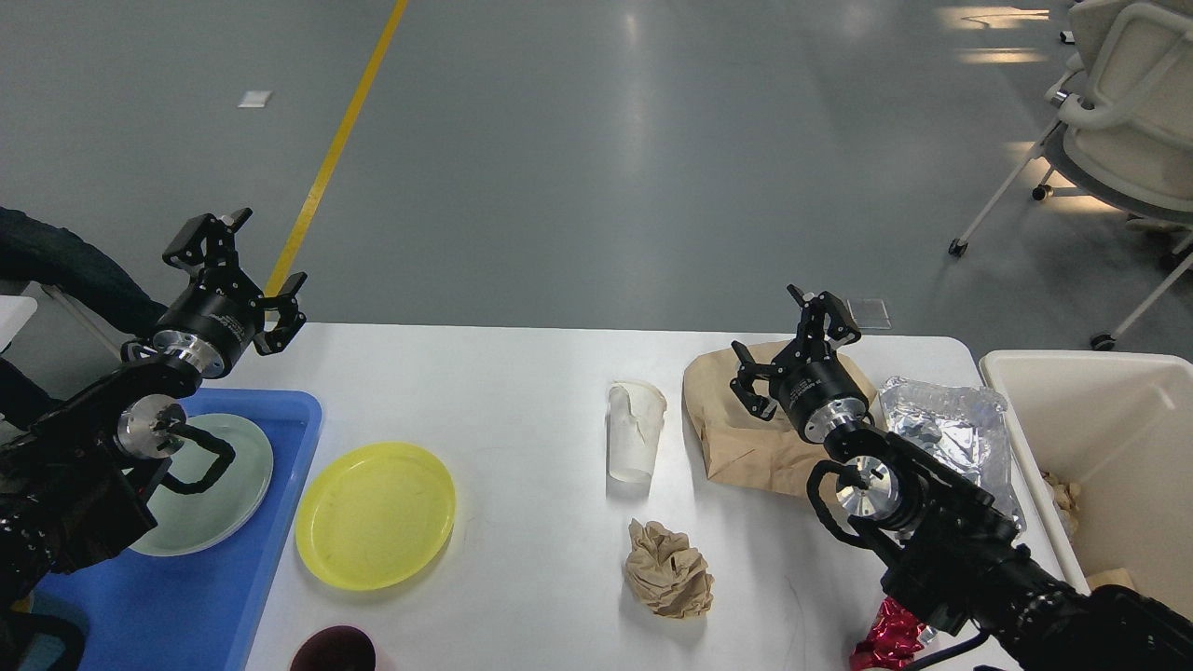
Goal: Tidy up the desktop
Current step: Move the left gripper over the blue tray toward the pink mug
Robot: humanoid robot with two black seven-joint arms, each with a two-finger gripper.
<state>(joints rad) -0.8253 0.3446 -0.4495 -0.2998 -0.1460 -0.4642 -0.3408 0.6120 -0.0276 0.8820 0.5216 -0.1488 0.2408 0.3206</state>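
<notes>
Hovering above the desktop (522, 391), both spread fingers (207, 238) empty.

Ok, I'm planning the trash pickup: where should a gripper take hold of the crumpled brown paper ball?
Probably from straight above, fingers closing across the middle of the crumpled brown paper ball. It sits alone on the desktop, clear on every side, and its folds should compress. The right gripper, open, is the nearer one.

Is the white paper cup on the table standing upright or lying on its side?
The white paper cup stands upright on the desktop, crumpled, its open rim at the top.
</notes>
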